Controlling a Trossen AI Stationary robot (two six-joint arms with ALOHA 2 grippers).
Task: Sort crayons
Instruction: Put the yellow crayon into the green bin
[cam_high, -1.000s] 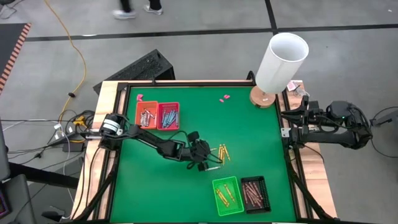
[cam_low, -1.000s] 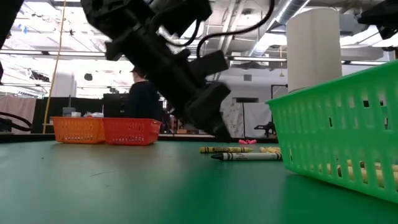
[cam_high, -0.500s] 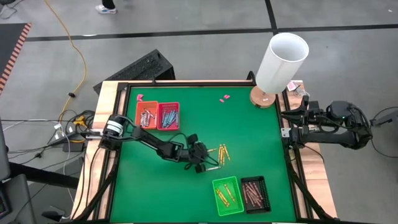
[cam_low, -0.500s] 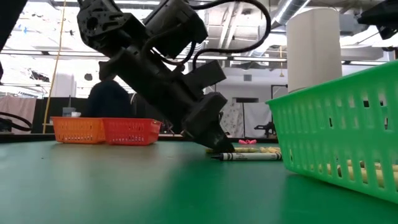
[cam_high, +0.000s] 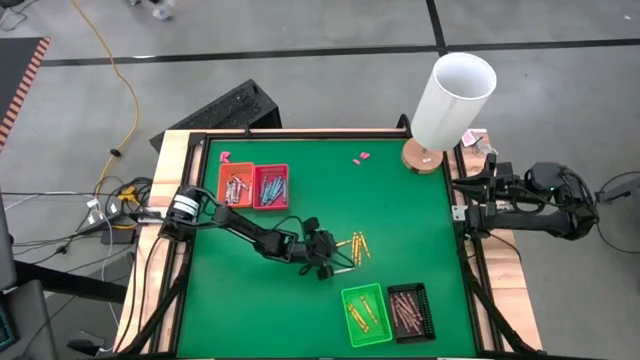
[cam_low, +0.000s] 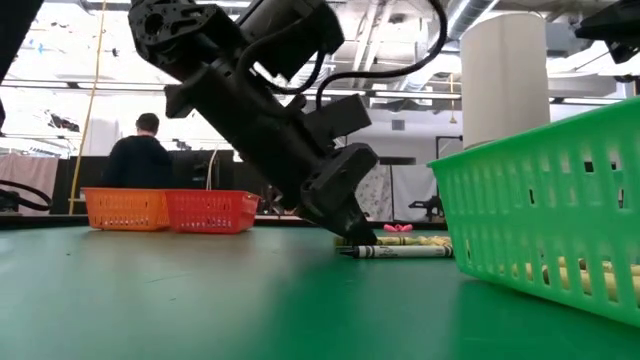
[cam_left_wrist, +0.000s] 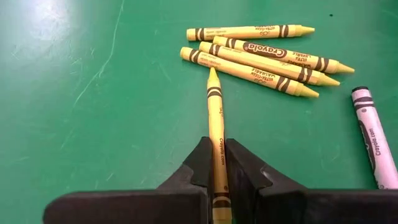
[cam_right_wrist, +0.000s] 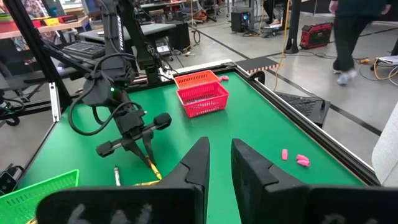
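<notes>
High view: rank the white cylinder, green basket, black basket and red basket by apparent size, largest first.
1. white cylinder, though it stands tall, nearer the camera
2. green basket
3. red basket and black basket look about alike; no ranking between them

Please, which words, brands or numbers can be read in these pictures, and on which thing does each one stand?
"Crayola": on one loose yellow crayon of the group lying on the table.
The small print on the other yellow crayons, on the yellow crayon held in the left pincer, and on the grey crayon: too small to read.
The baskets and the white tube: no text visible.
</notes>
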